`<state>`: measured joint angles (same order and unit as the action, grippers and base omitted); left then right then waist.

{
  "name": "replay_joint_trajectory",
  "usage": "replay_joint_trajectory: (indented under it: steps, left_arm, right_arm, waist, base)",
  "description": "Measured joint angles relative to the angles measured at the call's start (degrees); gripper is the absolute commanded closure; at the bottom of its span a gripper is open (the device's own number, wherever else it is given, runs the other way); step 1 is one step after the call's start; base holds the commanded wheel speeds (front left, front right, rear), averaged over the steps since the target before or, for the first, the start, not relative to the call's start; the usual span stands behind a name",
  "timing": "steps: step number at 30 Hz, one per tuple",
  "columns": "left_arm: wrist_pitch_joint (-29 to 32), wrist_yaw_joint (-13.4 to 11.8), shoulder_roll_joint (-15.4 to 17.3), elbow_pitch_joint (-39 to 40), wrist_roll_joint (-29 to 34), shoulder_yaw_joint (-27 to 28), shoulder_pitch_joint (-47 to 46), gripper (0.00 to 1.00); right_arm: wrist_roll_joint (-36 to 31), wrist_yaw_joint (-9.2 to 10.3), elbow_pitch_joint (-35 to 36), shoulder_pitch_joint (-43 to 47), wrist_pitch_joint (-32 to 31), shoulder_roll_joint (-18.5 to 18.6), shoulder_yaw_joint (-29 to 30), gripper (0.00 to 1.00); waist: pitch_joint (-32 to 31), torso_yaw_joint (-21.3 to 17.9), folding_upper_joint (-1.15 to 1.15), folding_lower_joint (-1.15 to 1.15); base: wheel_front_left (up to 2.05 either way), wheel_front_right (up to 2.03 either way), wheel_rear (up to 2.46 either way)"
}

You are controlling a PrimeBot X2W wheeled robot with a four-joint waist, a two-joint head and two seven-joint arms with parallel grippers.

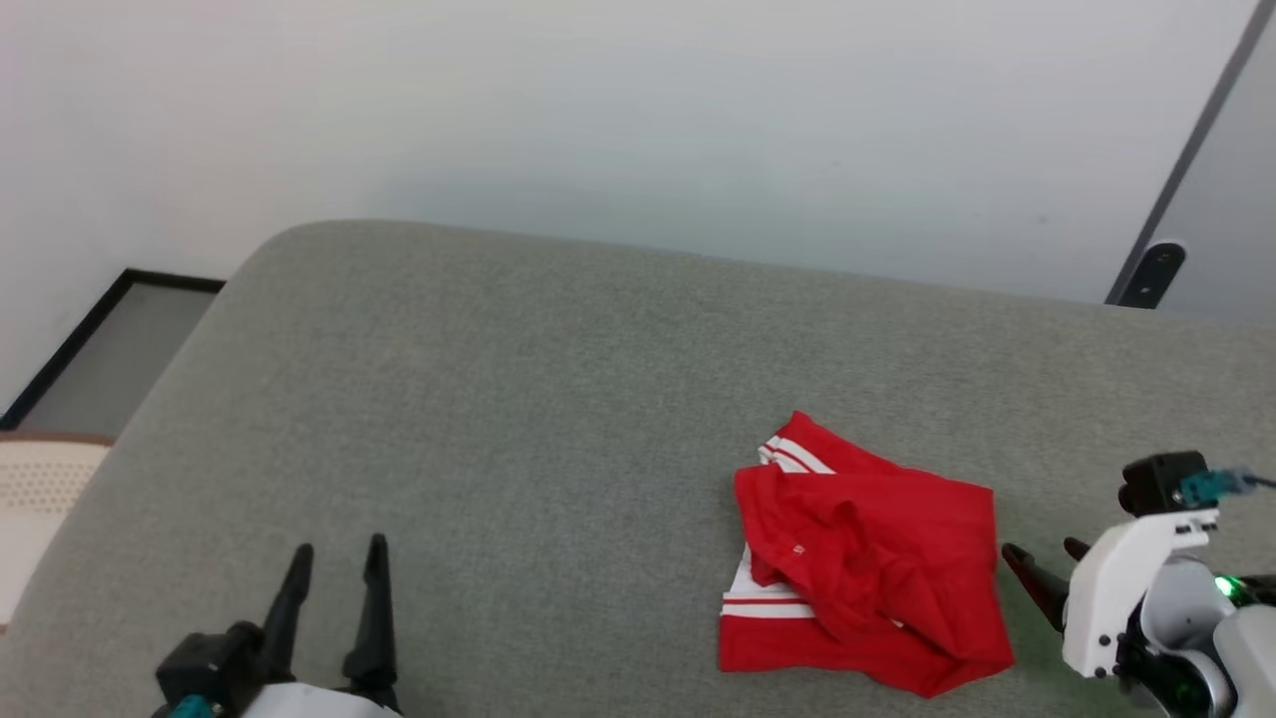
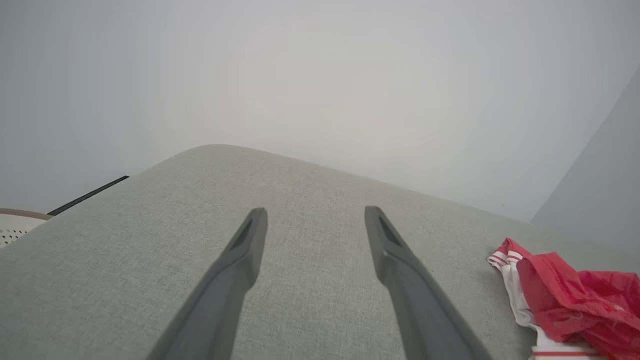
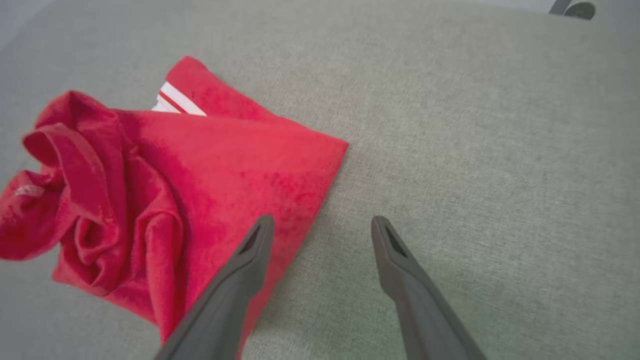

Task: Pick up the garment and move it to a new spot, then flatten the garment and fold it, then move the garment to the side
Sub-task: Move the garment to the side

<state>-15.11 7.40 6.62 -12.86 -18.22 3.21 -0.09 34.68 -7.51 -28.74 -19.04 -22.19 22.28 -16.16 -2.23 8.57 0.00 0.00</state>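
Note:
The garment (image 1: 862,563) is a red shirt with white striped trim, lying crumpled in a loose heap on the grey fabric surface (image 1: 558,399), right of centre. It also shows in the right wrist view as a bunched red heap, the garment (image 3: 165,190), and at the lower right of the left wrist view, the garment (image 2: 565,295). My right gripper (image 1: 1042,563) hovers just off the garment's right edge, open and empty; in its own view the right gripper (image 3: 322,222) has its left finger over the cloth's edge. My left gripper (image 1: 339,553) rests open at the lower left, far from the shirt, and the left gripper (image 2: 315,215) holds nothing.
The grey surface has a rounded far-left corner (image 1: 299,239) and ends against a pale wall (image 1: 638,120). A dark-framed panel (image 1: 110,349) and a perforated cream object (image 1: 40,489) lie beyond the left edge. A dark post (image 1: 1146,274) stands at the far right.

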Motion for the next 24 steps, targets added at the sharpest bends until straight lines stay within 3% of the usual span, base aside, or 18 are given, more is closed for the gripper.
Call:
replay_joint_trajectory:
  steps: [8, 15, 24]
  left_arm:
    - [0.0, 0.0, -0.65, -0.89, -0.57, -2.4, -2.34, 0.0]
    - [0.0, 0.0, -1.27, -1.79, -1.04, -3.79, -4.35, 0.0]
    - [-0.01, 0.0, -1.65, -2.6, -1.62, -4.37, -5.52, 0.0]
  right_arm:
    - [0.02, 0.0, -3.36, -5.18, -12.81, -1.53, 2.32, 0.0]
    - [-0.51, 0.0, -6.77, -8.07, -21.56, -5.46, 5.44, 0.0]
    - [-6.41, -0.01, -11.72, -12.18, -30.33, -8.29, 11.09, 0.0]
  waist:
    - [2.74, 2.12, 0.0, 0.0]
    - [4.98, 4.46, 0.0, 0.0]
    - [6.83, 6.61, 0.0, 0.0]
  base:
    - [0.0, 0.0, 0.0]
    - [0.0, 0.0, 0.0]
    - [0.0, 0.0, 0.0]
